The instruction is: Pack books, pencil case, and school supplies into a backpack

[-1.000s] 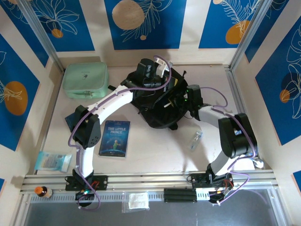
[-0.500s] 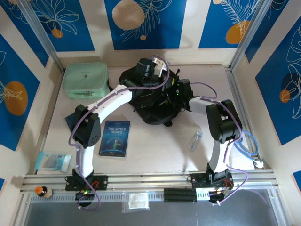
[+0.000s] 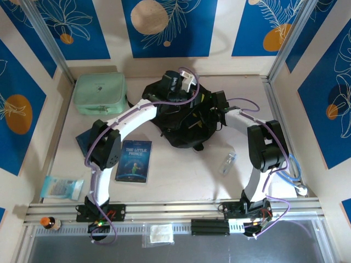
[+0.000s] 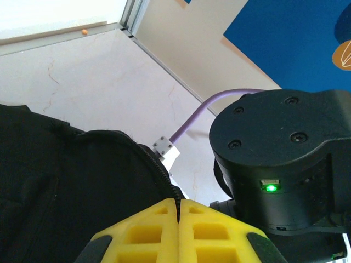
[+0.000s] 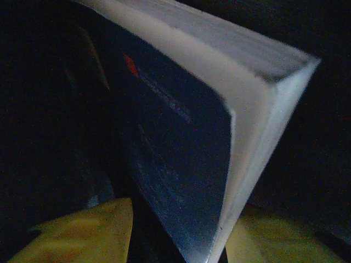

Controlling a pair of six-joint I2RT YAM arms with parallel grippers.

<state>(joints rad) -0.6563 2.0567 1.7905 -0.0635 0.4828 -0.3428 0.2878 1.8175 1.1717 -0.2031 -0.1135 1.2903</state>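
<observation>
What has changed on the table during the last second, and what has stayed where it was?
The right arm stretched out, and the right gripper went further left into the backpack, which slid slightly left. The dark navy book stands between its jaws. The left gripper stays shut on the backpack's rim. The blue book, green case and clear plastic piece did not move.

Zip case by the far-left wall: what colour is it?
The zip case is plain mint green, clearest in the top external view.
</observation>
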